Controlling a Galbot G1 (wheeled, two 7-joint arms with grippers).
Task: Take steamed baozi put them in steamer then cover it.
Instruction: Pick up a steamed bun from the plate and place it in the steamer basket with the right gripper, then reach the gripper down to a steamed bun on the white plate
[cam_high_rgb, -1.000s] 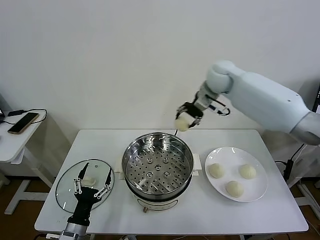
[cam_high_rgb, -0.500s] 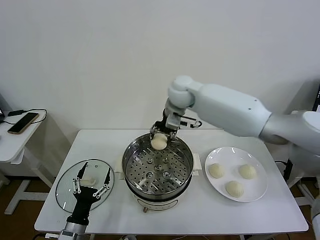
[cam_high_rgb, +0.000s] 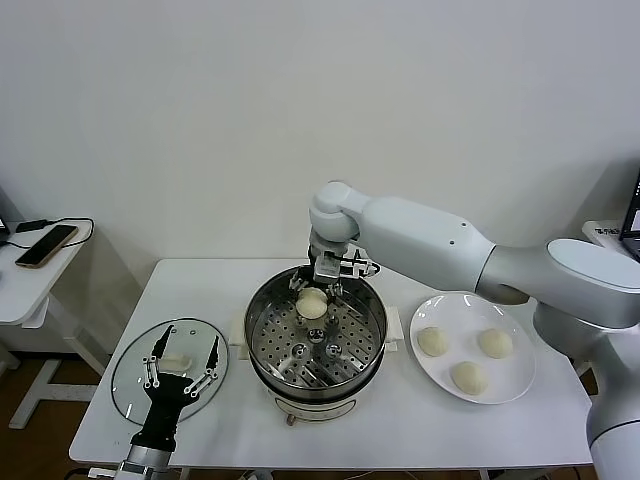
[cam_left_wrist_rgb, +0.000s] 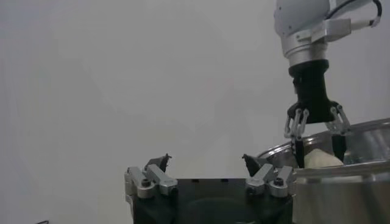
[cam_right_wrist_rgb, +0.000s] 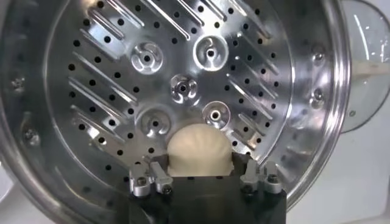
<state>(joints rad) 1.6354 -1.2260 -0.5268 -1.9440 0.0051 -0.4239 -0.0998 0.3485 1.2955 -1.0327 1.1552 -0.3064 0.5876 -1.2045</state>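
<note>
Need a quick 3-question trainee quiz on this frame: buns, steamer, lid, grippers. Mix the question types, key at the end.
1. True or false: the glass lid already covers the steamer.
2. How many baozi lie on the white plate?
A) two B) three C) four
3. Fill in: the right gripper is over the steamer's far side with one baozi between its spread fingers, and the bun sits on the perforated ____.

Key
1. False: the lid lies on the table to the robot's left of the steamer, with the open left gripper over it.
2. B: three baozi.
3. tray
</note>
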